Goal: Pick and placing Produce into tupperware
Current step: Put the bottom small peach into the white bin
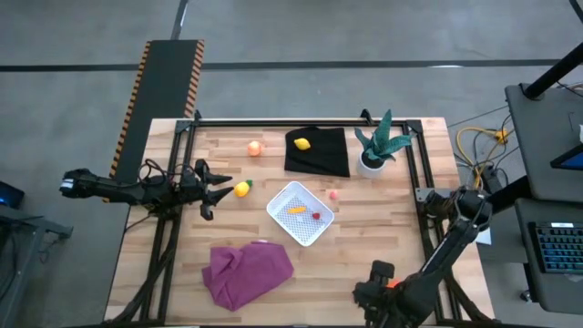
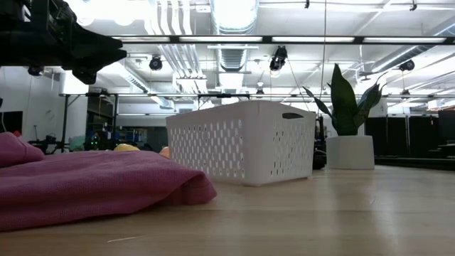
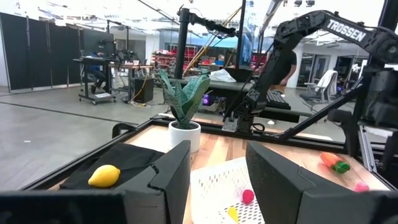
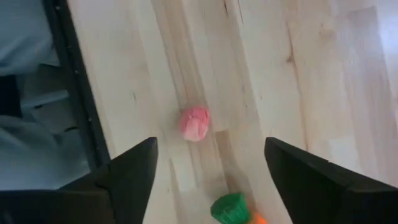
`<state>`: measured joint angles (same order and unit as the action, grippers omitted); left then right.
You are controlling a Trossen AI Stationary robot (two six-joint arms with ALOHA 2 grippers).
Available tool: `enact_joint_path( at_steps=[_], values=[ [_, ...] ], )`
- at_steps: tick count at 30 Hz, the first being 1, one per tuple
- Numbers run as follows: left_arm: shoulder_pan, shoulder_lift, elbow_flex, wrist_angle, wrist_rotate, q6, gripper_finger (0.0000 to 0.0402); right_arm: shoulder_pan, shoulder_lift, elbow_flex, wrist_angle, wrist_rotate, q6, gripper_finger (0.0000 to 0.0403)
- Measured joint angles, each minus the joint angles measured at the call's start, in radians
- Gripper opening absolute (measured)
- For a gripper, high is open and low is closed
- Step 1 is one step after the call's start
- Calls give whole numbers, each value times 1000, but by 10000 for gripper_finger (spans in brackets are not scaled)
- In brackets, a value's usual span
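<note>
The white tupperware (image 1: 284, 196) sits mid-table and holds a yellow piece (image 1: 296, 210) and a red piece (image 1: 316, 216). My left gripper (image 1: 221, 187) is open and hovers above the table left of the tupperware. A small yellow pineapple (image 1: 241, 189) lies just past its fingertips. A lemon (image 1: 301, 143) rests on the black cloth, with a peach ball (image 1: 255, 148) beside it. One pink piece (image 1: 334, 193) lies right of the tupperware. My right gripper (image 4: 211, 180) is open at the near right, pointing down over another pink piece (image 4: 194, 122) and the carrot (image 4: 231, 208).
A purple cloth (image 1: 246, 271) is heaped at the near edge. The black cloth (image 1: 321, 155) and the potted plant (image 1: 375, 146) stand at the far side. Black frame rails (image 1: 414, 173) run along the table's edges. Bare wood lies between the tupperware and the right rail.
</note>
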<state>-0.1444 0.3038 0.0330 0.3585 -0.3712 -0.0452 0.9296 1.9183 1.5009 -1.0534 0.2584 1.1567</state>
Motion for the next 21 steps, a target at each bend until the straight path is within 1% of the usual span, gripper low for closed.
enact_joint_path(
  at_steps=[4, 10, 17, 21],
  values=[
    [0, 0, 0, 0, 0, 0, 142, -1, 42, 0, 29, 4, 17, 303],
    [0, -1, 0, 0, 0, 0, 142, -1, 109, -1, 47, 0, 18, 296],
    [0, -1, 0, 1, 0, 0, 142, -2, 133, -9, 52, 29, 21, 287],
    [0, -1, 0, 1, 0, 0, 142, -3, 145, -34, 96, 30, 21, 286]
  ],
)
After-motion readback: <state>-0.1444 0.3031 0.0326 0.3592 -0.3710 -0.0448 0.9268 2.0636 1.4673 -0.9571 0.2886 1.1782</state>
